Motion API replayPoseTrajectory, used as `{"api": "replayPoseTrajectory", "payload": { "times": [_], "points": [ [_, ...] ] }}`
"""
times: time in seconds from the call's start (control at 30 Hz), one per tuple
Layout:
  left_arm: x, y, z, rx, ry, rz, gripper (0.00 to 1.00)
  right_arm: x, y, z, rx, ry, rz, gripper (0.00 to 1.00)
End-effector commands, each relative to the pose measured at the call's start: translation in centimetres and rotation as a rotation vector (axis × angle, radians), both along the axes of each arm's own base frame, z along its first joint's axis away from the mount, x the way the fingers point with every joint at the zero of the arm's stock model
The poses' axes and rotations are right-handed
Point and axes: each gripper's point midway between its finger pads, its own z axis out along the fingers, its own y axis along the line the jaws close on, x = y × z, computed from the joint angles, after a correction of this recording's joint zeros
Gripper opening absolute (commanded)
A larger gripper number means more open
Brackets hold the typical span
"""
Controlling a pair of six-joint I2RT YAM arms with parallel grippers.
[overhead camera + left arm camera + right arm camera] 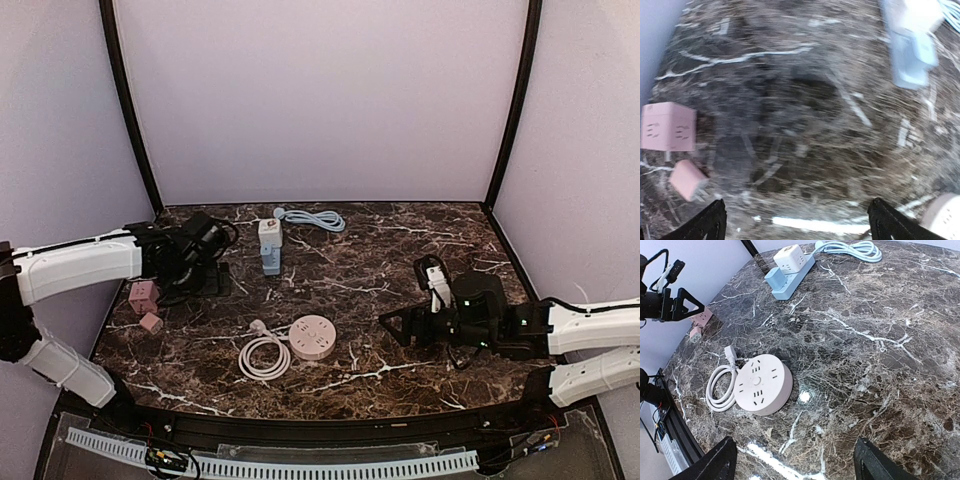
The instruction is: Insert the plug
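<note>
A round pale-pink power strip (312,337) lies mid-table with its coiled white cord (262,357) and white plug (258,327) to its left. It also shows in the right wrist view (762,384), with the plug (730,353). A pink cube socket (143,295) and a small pink plug adapter (151,323) lie at the left; both show in the blurred left wrist view (667,126), (687,179). My left gripper (210,272) is open and empty, right of the pink cube. My right gripper (398,328) is open and empty, right of the round strip.
A blue power strip (271,255) with a white cube adapter (269,231) plugged in lies at the back, its light-blue cable (315,218) coiled behind. The walls close in on three sides. The left arm's fingers (677,305) show in the right wrist view.
</note>
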Motion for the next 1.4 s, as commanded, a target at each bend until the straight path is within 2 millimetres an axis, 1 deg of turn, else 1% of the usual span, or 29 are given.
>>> {"api": "replayPoseTrajectory", "payload": {
  "times": [0.0,0.03,0.07,0.1,0.13,0.17,0.23,0.27,0.3,0.33,0.37,0.4,0.43,0.57,0.67,0.73,0.87,1.0,1.07,1.13,1.37],
  "points": [
    [-2.4,9.2,-0.7,0.107,-0.005,0.192,0.99,0.1,-0.1,0.2,0.01,-0.014,-0.004,0.79],
    [-2.5,10.6,-1.2,0.116,-0.014,0.222,0.99,0.1,-0.1,0.1,0.007,-0.013,-0.002,0.79],
    [-2.5,11.2,-0.6,0.106,-0.045,0.238,0.99,0.1,0.0,0.0,0.006,-0.012,0.0,0.79],
    [-2.4,12.4,-0.7,0.104,-0.065,0.263,0.99,0.1,0.0,0.0,0.005,-0.011,-0.001,0.79],
    [-2.3,12.8,-0.7,0.104,-0.075,0.267,0.99,0.1,0.0,0.0,0.004,-0.01,-0.001,0.79],
    [-2.1,13.9,-0.7,0.111,-0.079,0.297,0.99,0.1,0.0,0.0,0.004,-0.012,-0.001,0.79],
    [-1.8,15.1,-1.1,0.108,-0.074,0.328,0.99,0.1,0.0,0.0,0.003,-0.011,0.0,0.79],
    [-1.7,15.3,-1.4,0.098,-0.066,0.33,0.99,0.1,-0.1,0.0,0.003,-0.011,0.0,0.79],
    [-1.6,15.8,-1.9,0.1,-0.057,0.34,0.99,0.1,0.0,0.0,0.005,-0.012,0.001,0.79],
    [-1.4,15.7,-2.3,0.078,-0.043,0.328,0.99,0.1,0.0,0.1,0.009,-0.014,0.001,0.79],
    [-1.3,16.5,-2.8,0.083,-0.023,0.343,0.99,0.1,0.0,0.0,0.009,-0.014,0.001,0.79],
    [-1.2,16.7,-3.2,0.069,-0.006,0.343,0.99,0.1,0.1,0.0,0.009,-0.015,0.004,0.8],
    [-0.9,17.3,-3.7,0.073,0.006,0.344,0.99,0.1,0.1,0.0,0.01,-0.013,0.007,0.8],
    [0.1,18.2,-5.6,0.039,0.03,0.359,0.98,0.0,0.2,-0.3,0.006,-0.007,0.013,0.8],
    [1.1,18.5,-6.4,0.017,0.042,0.353,0.97,0.0,0.2,-0.4,0.006,-0.006,0.012,0.79],
    [2.0,19.4,-6.6,-0.001,0.048,0.37,0.96,0.0,0.2,-0.2,0.01,-0.008,0.011,0.8],
    [2.9,20.7,-7.7,-0.033,0.077,0.386,0.94,0.0,0.1,-0.2,0.01,-0.009,0.009,0.8],
    [3.4,21.1,-8.1,-0.018,0.096,0.375,0.94,0.0,0.2,-0.3,0.007,-0.007,0.011,0.8],
    [3.7,20.9,-8.1,-0.025,0.097,0.363,0.93,0.0,0.2,-0.4,0.006,-0.006,0.011,0.8],
    [3.8,20.4,-8.2,-0.056,0.096,0.347,0.88,0.0,0.2,-0.4,0.005,-0.005,0.011,0.8],
    [3.8,18.1,-8.2,-0.169,0.094,0.298,0.85,0.1,0.3,-0.4,0.003,-0.005,0.01,0.8]
  ]
}}
